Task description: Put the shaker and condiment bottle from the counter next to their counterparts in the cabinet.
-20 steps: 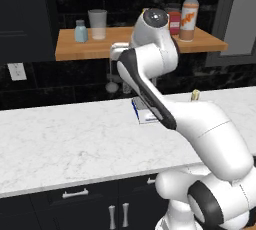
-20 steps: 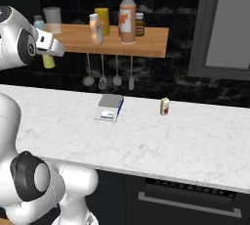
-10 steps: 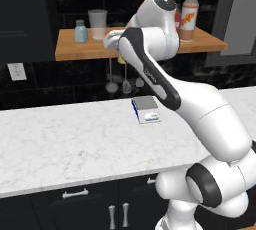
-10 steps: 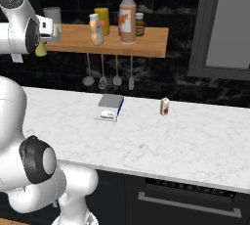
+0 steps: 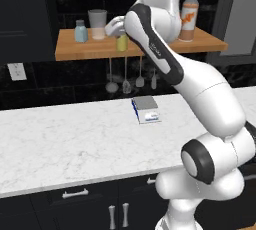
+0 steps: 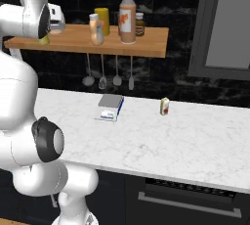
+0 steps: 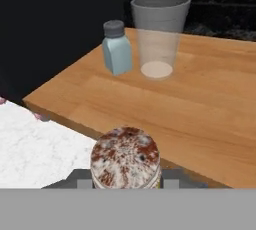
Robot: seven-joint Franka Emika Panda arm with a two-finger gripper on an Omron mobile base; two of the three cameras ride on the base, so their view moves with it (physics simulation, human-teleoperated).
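While clamped on cylindrical shaker (image 7: 125,158) | gripper (image 5: 119,30) | over wooden plank cabinet (image 7: 200,109)

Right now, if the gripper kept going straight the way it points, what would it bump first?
Probably the wooden shelf, in front of the clear cup and the blue shaker; depth is unclear. The gripper holds the shaker.

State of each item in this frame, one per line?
Gripper: shut on the shaker.
Shaker: held upright over the shelf's front edge.
Blue shaker: upright on the shelf, beside the cup.
Cup: upright, empty.
Small bottle: upright on the counter.
Tall bottle: upright on the shelf.
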